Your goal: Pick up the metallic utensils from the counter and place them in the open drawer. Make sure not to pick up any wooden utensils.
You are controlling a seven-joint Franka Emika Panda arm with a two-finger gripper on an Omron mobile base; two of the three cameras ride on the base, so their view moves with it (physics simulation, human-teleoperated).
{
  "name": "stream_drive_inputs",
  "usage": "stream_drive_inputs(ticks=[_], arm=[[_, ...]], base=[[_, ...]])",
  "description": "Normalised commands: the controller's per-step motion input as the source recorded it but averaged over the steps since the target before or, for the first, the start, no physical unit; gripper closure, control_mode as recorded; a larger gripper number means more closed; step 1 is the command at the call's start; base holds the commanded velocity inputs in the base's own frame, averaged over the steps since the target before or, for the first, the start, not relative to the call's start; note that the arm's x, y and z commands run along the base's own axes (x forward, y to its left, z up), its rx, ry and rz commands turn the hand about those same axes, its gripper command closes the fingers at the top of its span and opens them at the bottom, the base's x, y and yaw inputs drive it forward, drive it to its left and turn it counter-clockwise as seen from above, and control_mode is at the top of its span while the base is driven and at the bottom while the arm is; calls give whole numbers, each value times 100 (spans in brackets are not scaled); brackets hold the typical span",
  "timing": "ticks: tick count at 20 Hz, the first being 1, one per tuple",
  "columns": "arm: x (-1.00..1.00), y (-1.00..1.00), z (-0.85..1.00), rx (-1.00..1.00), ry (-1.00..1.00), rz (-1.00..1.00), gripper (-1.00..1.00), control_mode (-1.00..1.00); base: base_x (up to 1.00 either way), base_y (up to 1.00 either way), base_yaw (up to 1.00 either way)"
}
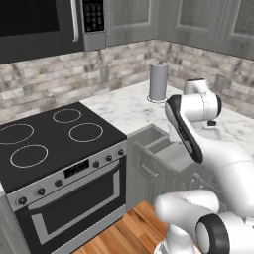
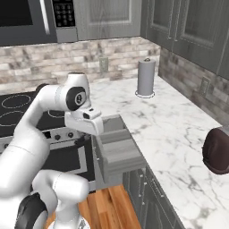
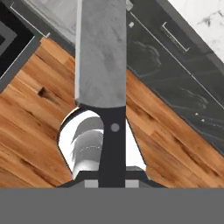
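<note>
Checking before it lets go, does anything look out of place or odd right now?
Only one thing: the knife, gripped by its black handle, hangs over the wood floor in the hand view, not over the open drawer. Nothing looks spilled or damaged.

Two base views behind arm, sharing drawer (image 1: 166,149), hand view close, seemingly facing floor (image 3: 35,131)

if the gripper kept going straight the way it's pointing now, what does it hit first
The gripper points down, shut on the knife. Straight ahead the blade would likely meet the wooden floor first; the drawer front sits off near the view's edge, though depth is hard to judge.
</note>
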Motion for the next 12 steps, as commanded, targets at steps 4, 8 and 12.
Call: stream_drive_inputs(ticks=[4, 8, 12], arm=[[56, 0, -51, -6, -14, -37, 100, -100], [24, 0, -59, -10, -17, -20, 100, -100], [12, 0, -36, -7, -18, -7, 100, -100]], base=[[0, 0, 0], [0, 0, 0], [0, 0, 0]])
